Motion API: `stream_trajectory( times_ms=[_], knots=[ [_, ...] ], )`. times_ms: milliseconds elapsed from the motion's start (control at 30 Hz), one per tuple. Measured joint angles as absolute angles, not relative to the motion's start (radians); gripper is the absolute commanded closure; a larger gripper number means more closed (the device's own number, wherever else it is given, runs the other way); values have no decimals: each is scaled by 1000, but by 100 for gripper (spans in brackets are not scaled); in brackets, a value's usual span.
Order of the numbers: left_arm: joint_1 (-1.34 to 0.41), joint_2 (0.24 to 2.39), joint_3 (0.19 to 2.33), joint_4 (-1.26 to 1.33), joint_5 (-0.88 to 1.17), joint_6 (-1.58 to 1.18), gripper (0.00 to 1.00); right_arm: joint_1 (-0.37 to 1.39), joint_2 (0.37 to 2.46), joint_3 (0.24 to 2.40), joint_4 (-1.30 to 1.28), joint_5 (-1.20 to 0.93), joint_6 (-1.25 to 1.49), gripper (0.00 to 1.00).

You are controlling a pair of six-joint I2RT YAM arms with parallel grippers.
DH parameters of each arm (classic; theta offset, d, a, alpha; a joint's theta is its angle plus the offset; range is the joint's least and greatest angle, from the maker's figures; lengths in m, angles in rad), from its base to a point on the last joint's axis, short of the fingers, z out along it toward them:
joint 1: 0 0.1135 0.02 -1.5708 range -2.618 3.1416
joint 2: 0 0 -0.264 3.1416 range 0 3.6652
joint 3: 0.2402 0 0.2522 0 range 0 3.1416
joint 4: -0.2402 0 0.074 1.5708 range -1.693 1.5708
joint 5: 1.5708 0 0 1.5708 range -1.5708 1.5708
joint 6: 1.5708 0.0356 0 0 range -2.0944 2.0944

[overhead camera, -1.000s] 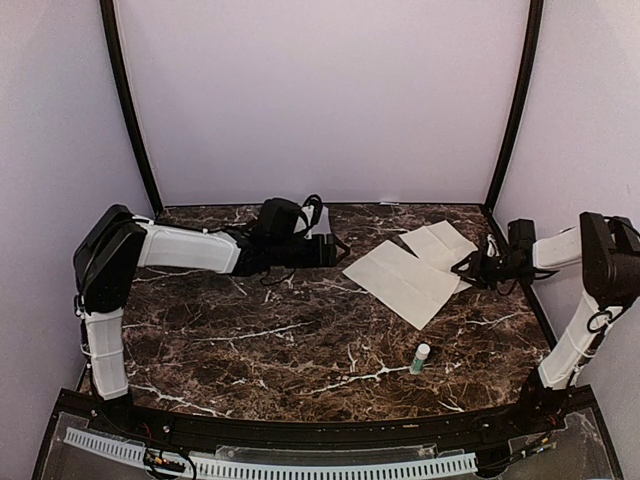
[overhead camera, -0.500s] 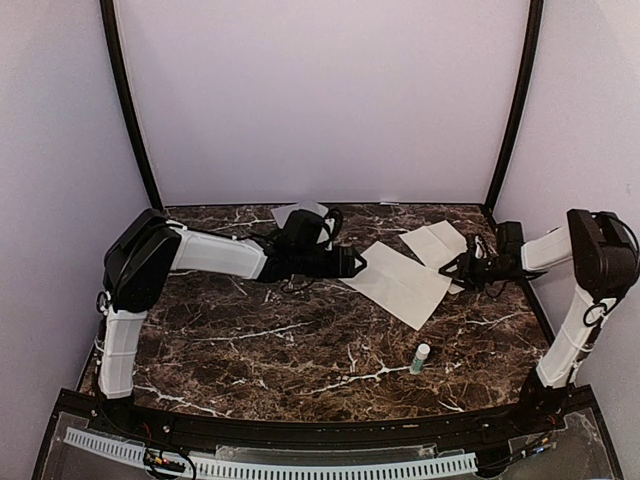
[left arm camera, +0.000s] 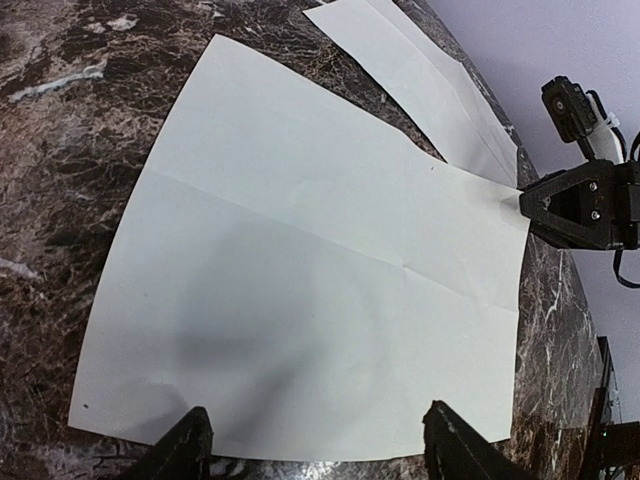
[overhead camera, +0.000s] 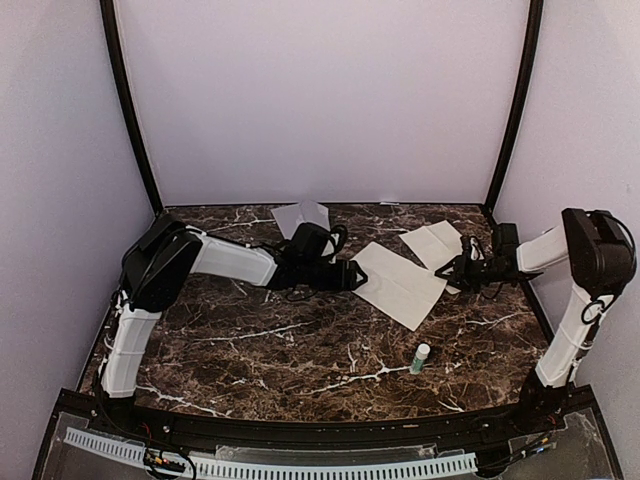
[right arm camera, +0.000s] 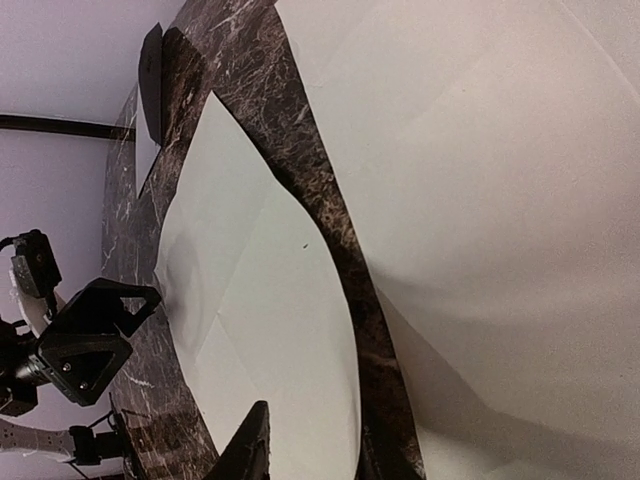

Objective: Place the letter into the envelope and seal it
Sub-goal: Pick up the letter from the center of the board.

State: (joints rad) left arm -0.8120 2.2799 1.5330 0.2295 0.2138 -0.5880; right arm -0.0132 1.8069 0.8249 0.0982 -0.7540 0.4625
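Observation:
The letter (overhead camera: 400,283) is a large cream sheet with fold creases, lying flat and unfolded at the table's middle right. My left gripper (overhead camera: 357,275) is open at its left edge. In the left wrist view (left arm camera: 318,452) its fingertips (left arm camera: 190,445) straddle the sheet's near edge (left arm camera: 300,300). My right gripper (overhead camera: 453,270) looks open at the sheet's right corner. In the right wrist view (right arm camera: 320,465) one finger (right arm camera: 250,450) rests over the letter (right arm camera: 270,300), which bows upward. A grey flat envelope (overhead camera: 300,215) lies at the back.
A second pale creased sheet (overhead camera: 438,243) lies behind the letter near my right gripper and fills the right of the right wrist view (right arm camera: 500,200). A small green bottle with a white cap (overhead camera: 421,357) stands on the dark marble table (overhead camera: 250,340) in front of the letter.
My left arm swung right from the back left to the letter's left edge, uncovering the grey envelope. My right gripper moved left to the letter's right corner. The letter shifted slightly left.

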Motion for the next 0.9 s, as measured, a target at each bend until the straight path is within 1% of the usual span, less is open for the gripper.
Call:
stream_trajectory(
  times_ms=[133,200,333,467,600,767,900],
  knots=[
    [-812,2292,1533,231,224,-588,29,-13,1810,825,110,-761,473,76],
    [-812,2293,1533,233,227,-588,29,-13,1811,825,117,-766,477,74],
    [-812,2294,1533,234,228,-588,29,14,1819,825,136,-772,487,75],
    [-812,2295,1533,237,229,-588,29,42,1835,828,149,-786,497,82],
    [-812,2295,1533,237,229,-588,29,52,1848,839,157,-790,511,100],
    [-812,2295,1533,237,228,-581,29,52,1845,845,158,-789,515,100],
    [-812,2290,1533,229,214,-550,22,52,1806,845,131,-785,517,100]
  ],
)
